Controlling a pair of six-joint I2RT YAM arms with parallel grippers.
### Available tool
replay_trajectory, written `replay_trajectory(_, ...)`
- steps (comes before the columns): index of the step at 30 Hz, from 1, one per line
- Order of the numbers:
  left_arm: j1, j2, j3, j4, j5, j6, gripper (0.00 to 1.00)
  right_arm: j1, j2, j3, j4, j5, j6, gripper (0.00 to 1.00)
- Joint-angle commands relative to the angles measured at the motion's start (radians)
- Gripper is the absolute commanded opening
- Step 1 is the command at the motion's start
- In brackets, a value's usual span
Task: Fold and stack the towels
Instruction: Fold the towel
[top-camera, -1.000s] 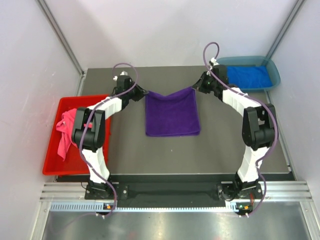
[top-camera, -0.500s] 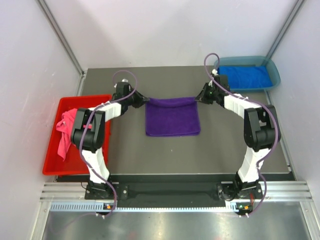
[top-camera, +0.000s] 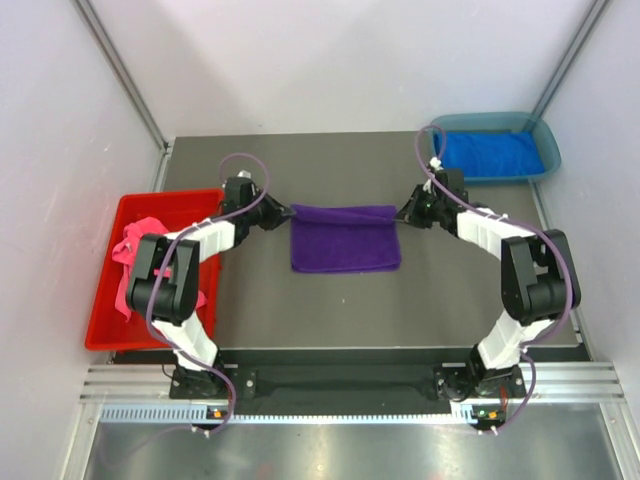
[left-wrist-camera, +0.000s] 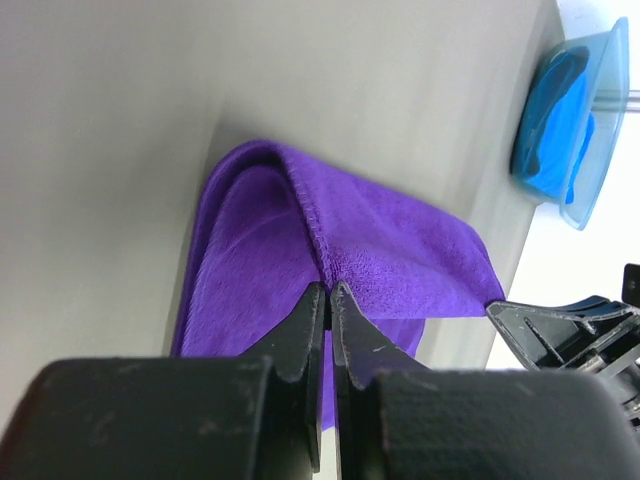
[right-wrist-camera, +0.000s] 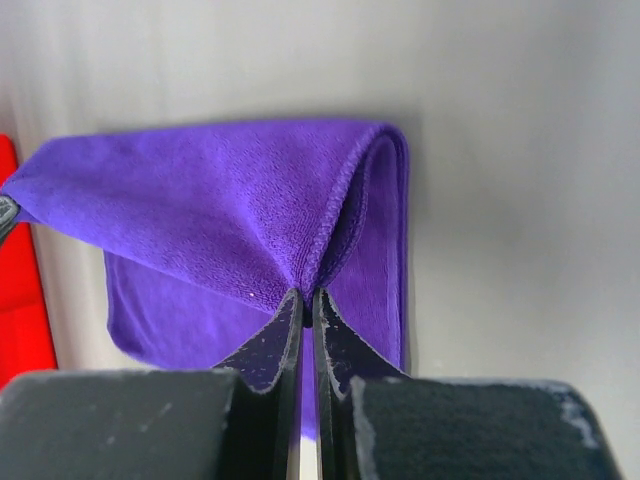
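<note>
Centre: middle towel (top-camera: 345, 240) on the table (top-camera: 400, 310), my left gripper (top-camera: 285, 212) at its far-left corner, right gripper (top-camera: 402, 213) at far-right.
Left: tray (top-camera: 105, 338), tray towel (top-camera: 130, 262) inside.
Far right: tub (top-camera: 547, 150), tub towel (top-camera: 490, 152) inside.

Purple towel (top-camera: 345, 245), red bin (top-camera: 100, 330)

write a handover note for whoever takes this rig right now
Left gripper: shut on the purple towel's far left corner.
Right gripper: shut on its far right corner.
Far edge held up over the near half, mid-table; fold not yet laid down.
Blue towel lies in the blue bin; pink towel crumpled in the red bin.
Left to do: lay this fold, fold the pink towel, stack.
</note>
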Motion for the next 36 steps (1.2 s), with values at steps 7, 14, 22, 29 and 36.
replay_trajectory(7,0.004,-0.136,-0.144,0.021,0.010,0.005,0.00,-0.014,-0.133,-0.136,0.089,-0.019,0.011,0.00)
replay_trajectory(14,-0.008,-0.214,-0.235,0.028,0.013,0.008,0.00,-0.003,-0.185,-0.217,0.117,-0.025,0.014,0.00)
replay_trajectory(22,-0.025,-0.301,-0.330,0.030,0.001,0.013,0.00,0.012,-0.251,-0.308,0.137,-0.016,0.020,0.00)
replay_trajectory(29,-0.044,-0.346,-0.390,0.033,-0.017,0.011,0.00,0.021,-0.307,-0.360,0.138,-0.009,0.020,0.00)
replay_trajectory(36,-0.058,-0.381,-0.431,0.035,-0.031,0.010,0.00,0.030,-0.343,-0.397,0.137,-0.002,0.019,0.00)
